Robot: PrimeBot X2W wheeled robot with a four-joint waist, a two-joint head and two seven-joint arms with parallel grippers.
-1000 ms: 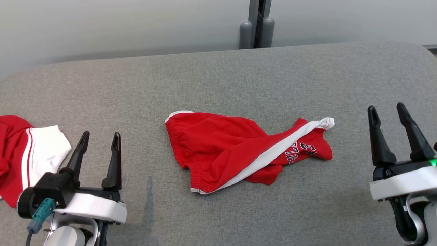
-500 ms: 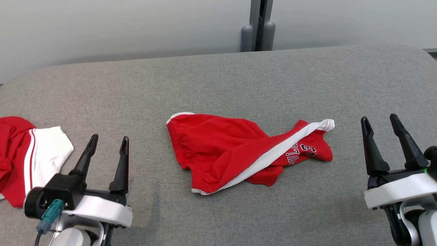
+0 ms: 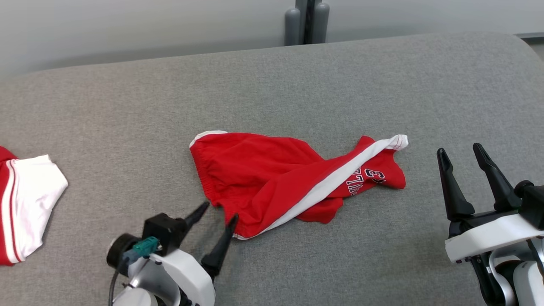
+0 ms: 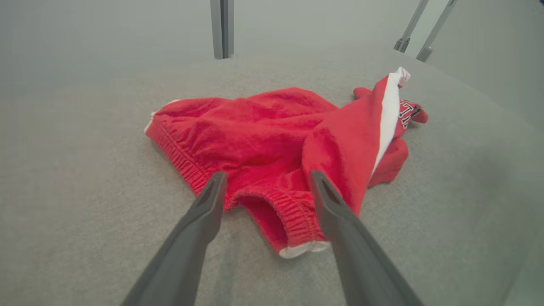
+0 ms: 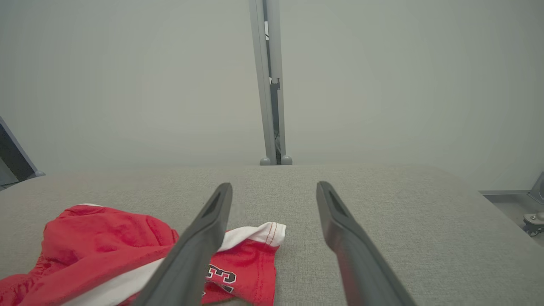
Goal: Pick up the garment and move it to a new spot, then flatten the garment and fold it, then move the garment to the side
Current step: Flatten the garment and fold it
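You see the red shorts (image 3: 272, 178) lying crumpled near the middle of the grey padded table (image 3: 297, 76), with the white side stripe running diagonally and the printed leg pointing to your right. The left gripper (image 3: 221, 210) is at the near-left edge of the shorts, its fingers spread apart. In the left wrist view the elastic waistband sits between the two tips, and I cannot tell if they touch the cloth. The right gripper (image 3: 459, 148) is beside the shorts on the right, apart from them, fingers spread and empty. A second red-and-white garment (image 3: 25, 204) lies at the far left
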